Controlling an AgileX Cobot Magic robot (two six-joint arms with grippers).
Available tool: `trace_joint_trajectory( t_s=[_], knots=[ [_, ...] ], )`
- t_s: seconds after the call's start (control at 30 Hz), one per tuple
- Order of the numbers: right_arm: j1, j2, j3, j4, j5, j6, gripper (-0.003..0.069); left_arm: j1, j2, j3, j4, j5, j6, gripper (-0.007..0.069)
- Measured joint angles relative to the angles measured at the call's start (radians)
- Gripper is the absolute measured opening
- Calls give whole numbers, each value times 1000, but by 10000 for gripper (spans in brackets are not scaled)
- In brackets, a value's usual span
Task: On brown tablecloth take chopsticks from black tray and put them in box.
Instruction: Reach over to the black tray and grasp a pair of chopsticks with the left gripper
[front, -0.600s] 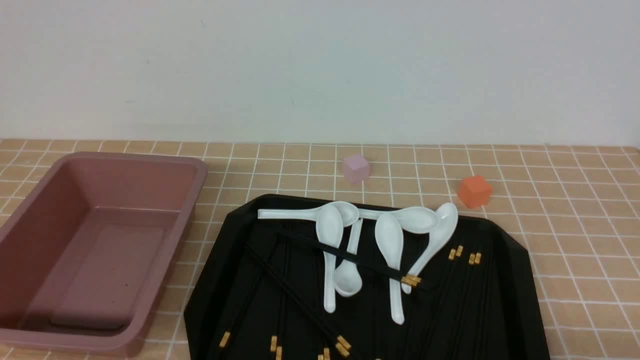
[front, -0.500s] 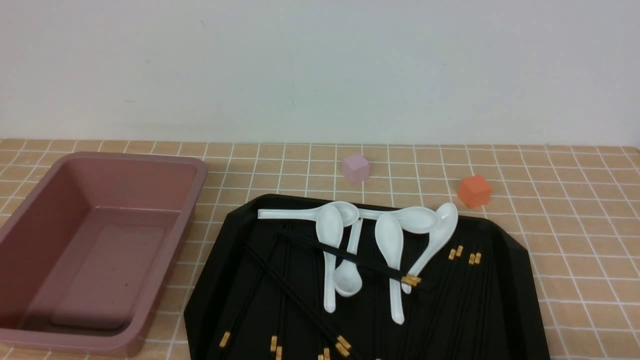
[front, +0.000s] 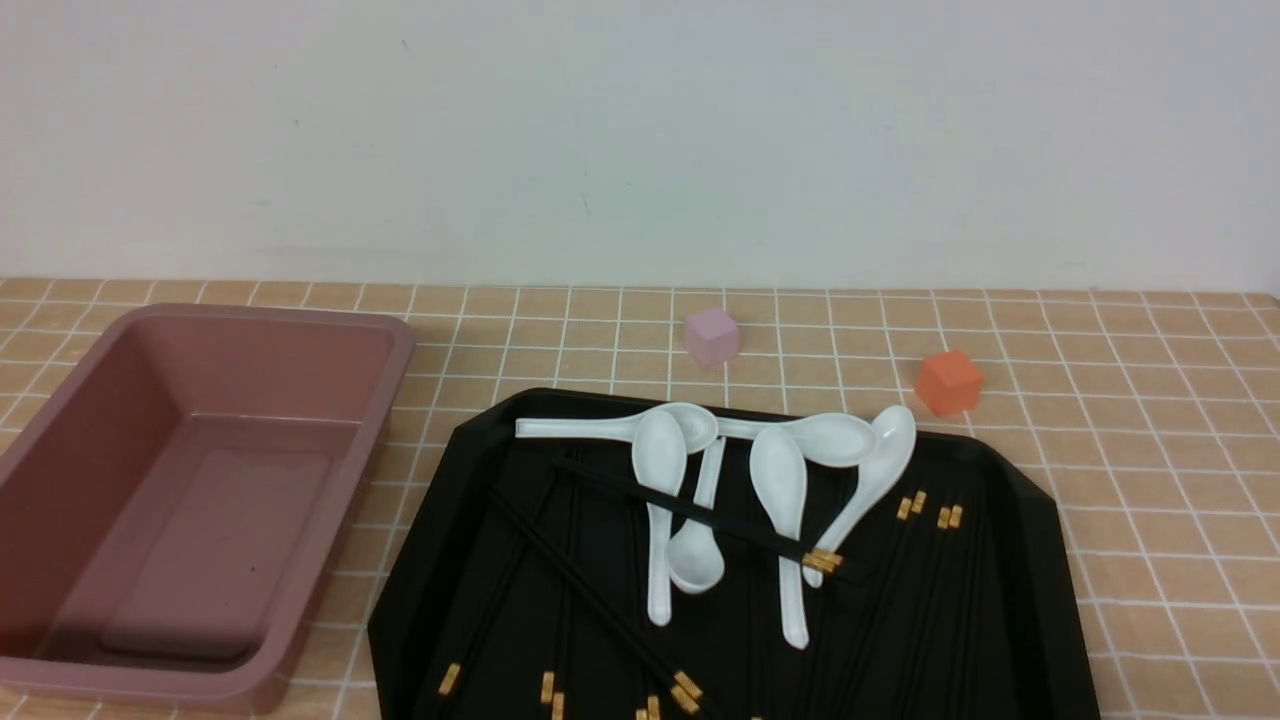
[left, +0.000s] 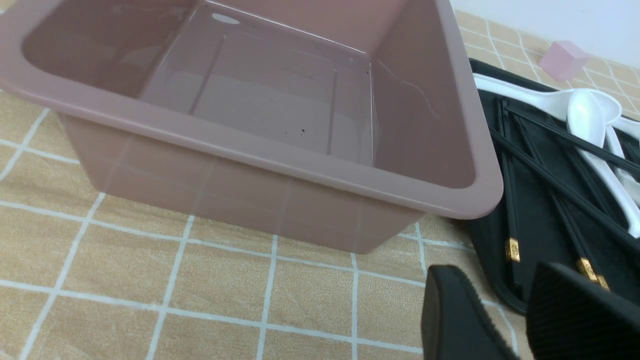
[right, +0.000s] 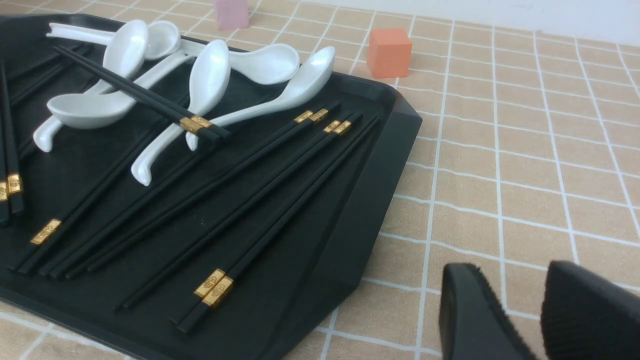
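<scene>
Front view: the box (front: 250, 316) is sitting at nine o'clock of the black tray (front: 1062, 585), shortening chopsticks (front: 700, 515) transfer. The left gripper (left: 500, 274) and right gripper (right: 512, 272) are hovering slightly parted, empty.

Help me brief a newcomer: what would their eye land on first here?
The black tray at front centre stands out, with white spoons heaped at its far side and gold-banded chopsticks strewn over it, one pair lying across the spoons. Left of it stands the empty pink box. Beyond the tray, an orange cube and a pink cube sit on the cloth.
</scene>
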Motion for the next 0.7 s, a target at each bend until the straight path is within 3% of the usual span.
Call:
trace_joint_trajectory(
  t_s=[0.7],
  knots=[
    [0,0,0,0,0,0,240,0,0,0,29,-1,0,238]
  ],
)
